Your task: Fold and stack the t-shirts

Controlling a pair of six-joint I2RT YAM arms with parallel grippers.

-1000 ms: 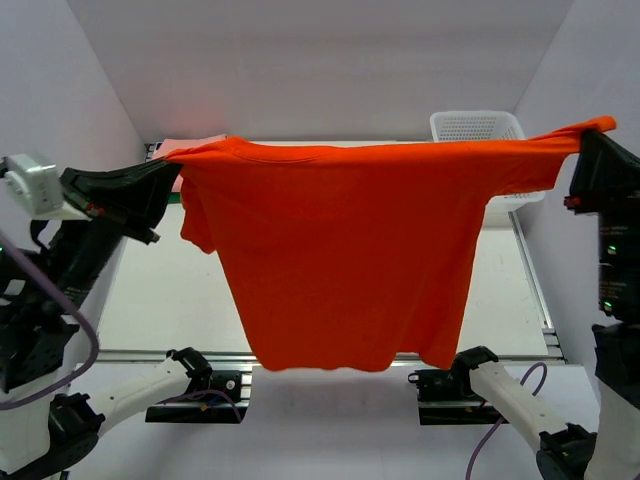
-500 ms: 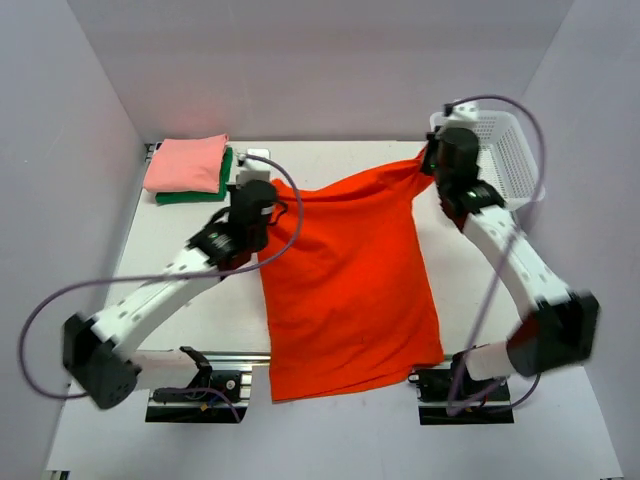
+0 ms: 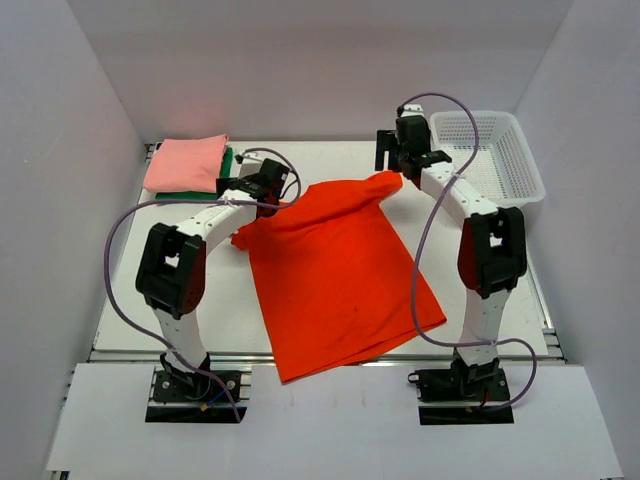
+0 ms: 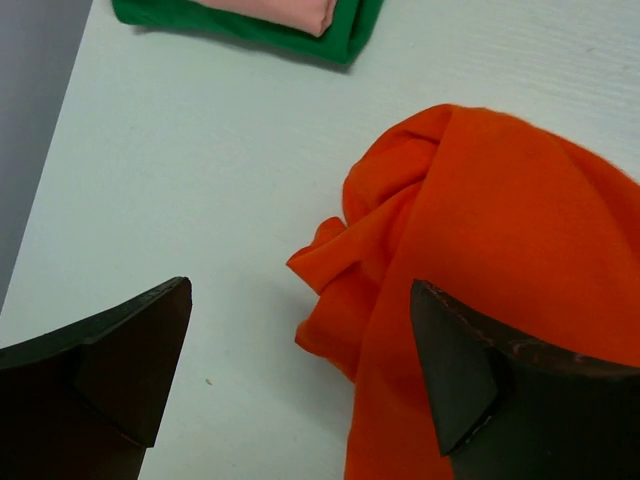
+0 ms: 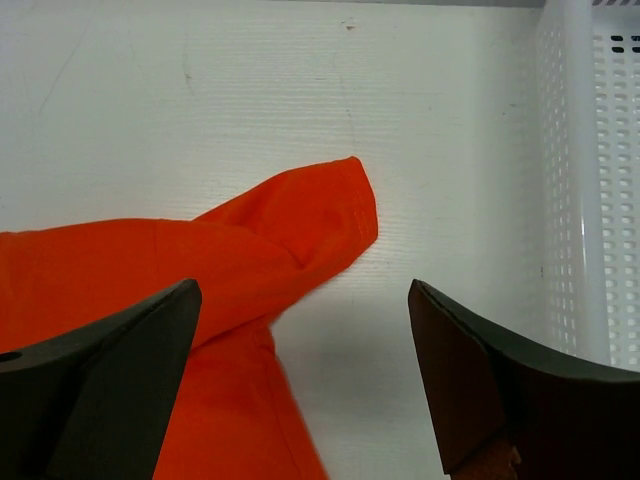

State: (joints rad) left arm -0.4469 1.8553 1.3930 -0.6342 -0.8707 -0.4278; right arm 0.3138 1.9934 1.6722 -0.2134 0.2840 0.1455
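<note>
Dropped since half a second ago: orange-red t-shirt [image 3: 340,270], now spread flat on tabletop [image 3: 170,290], hem toward near edge. Far left: salmon-pink t-shirt [image 3: 185,162] folded atop dark green t-shirt [image 4: 350,35]. Left end effector [image 4: 300,300] wide, empty, over bunched sleeve. Right end effector [image 5: 303,290] wide, empty, over other sleeve, basket [image 3: 478,114] alongside. Soft, light, limp cloth; probably best pinched at sleeve or shoulder seams.
</note>
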